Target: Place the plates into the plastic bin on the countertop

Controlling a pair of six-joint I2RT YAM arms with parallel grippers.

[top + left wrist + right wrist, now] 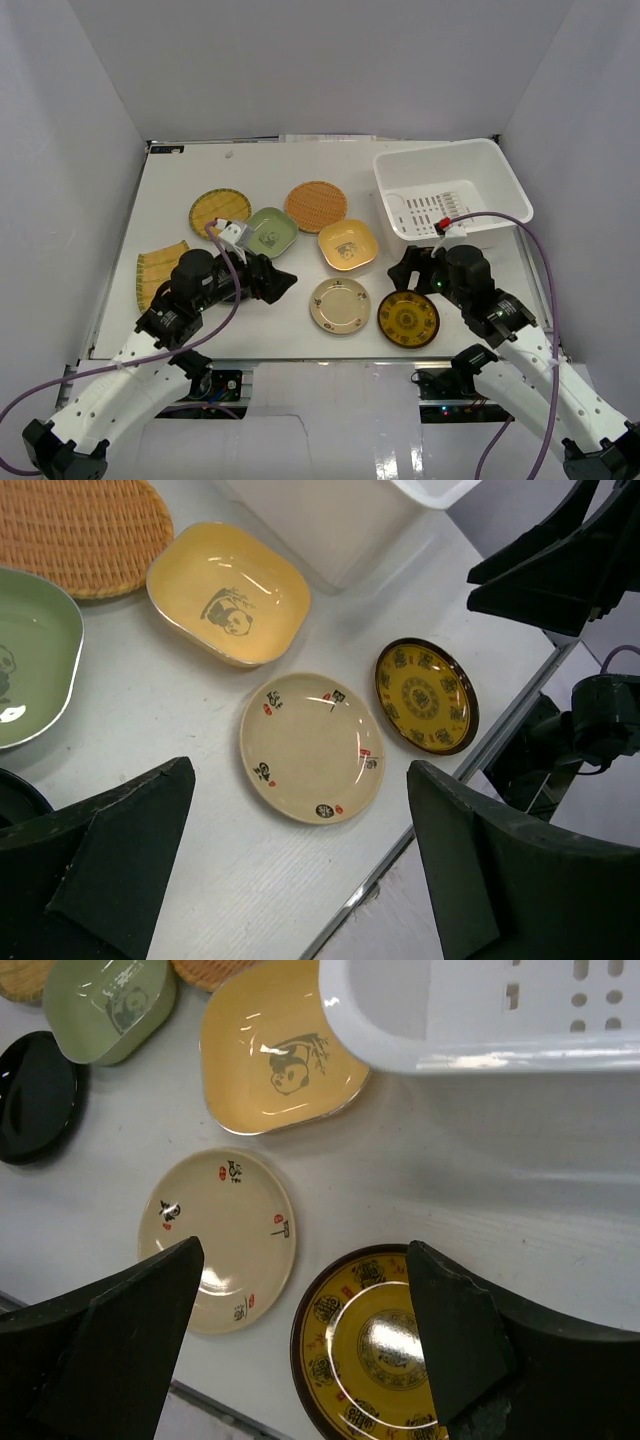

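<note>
Hovering near the dark plate (375, 1355), the right gripper (303, 1255) is wide open and empty. The left gripper (300, 770), near the cream plate (312, 745), is wide open and empty too.

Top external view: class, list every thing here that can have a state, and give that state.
plastic bin, upright, empty
woven yellow plate, on countertop
woven orange plate, on countertop
green plate, on countertop
yellow squarish plate, on countertop
cream plate, on countertop
dark brown-gold plate, on countertop
ribbed yellow plate, on countertop
left gripper, open, empty
right gripper, open, empty
</note>
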